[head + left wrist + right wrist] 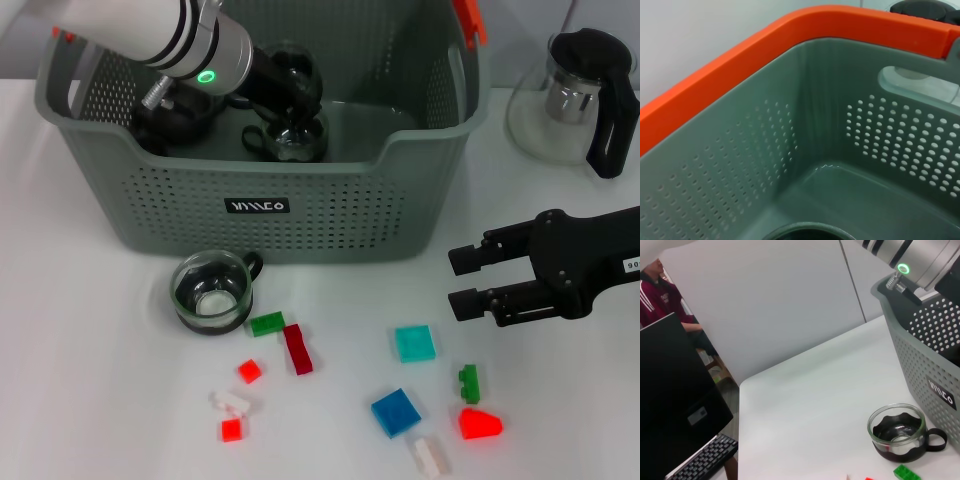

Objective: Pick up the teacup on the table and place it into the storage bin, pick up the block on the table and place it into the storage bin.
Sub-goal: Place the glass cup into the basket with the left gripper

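Observation:
The storage bin (380, 210) is a grey-green perforated basket at the back of the table, seen from inside in the left wrist view (765, 165). My left gripper (288, 110) reaches down into it, right over a glass teacup (296, 142) on the bin floor, whose rim (805, 233) just shows. A second teacup (212, 290) (897, 432) stands on the table in front of the bin. Several blocks lie nearby, among them a green block (267, 323), a dark red one (298, 349) and a teal one (414, 343). My right gripper (465, 280) hovers open at the right, holding nothing.
A glass teapot (575, 95) with a black handle stands right of the bin. More blocks lie near the front: blue (396, 412), a red wedge (479, 424), small red (231, 430) and white (430, 455). A monitor (675, 390) and a keyboard (705, 460) sit beyond the table's left edge.

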Robot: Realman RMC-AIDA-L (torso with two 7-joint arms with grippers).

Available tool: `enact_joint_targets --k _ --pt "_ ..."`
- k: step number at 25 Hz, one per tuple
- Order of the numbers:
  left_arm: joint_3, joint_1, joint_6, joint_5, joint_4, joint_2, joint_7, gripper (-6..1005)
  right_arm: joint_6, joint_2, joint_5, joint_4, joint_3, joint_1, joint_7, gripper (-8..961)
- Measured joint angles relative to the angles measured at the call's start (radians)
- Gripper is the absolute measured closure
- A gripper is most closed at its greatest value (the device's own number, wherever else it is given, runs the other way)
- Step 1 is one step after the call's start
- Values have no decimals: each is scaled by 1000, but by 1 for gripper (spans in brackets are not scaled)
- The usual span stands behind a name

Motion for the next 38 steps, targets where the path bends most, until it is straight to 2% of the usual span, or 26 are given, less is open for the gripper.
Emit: enact_joint_targets --k 17,21,30,36,38 --pt "3 2 -2 2 10 0 0 934 7 1 0 0 0 -5 1 312" --pt "3 9 2 2 31 -1 1 782 8 1 0 0 0 -5 1 310" --pt "-1 45 52 2 121 1 -7 357 7 0 0 0 0 -5 0 312" --pt "-14 79 140 2 235 6 -14 247 7 0 0 0 0 -5 0 311" --pt "-24 93 191 2 291 7 -21 247 7 0 0 0 1 -5 0 310"
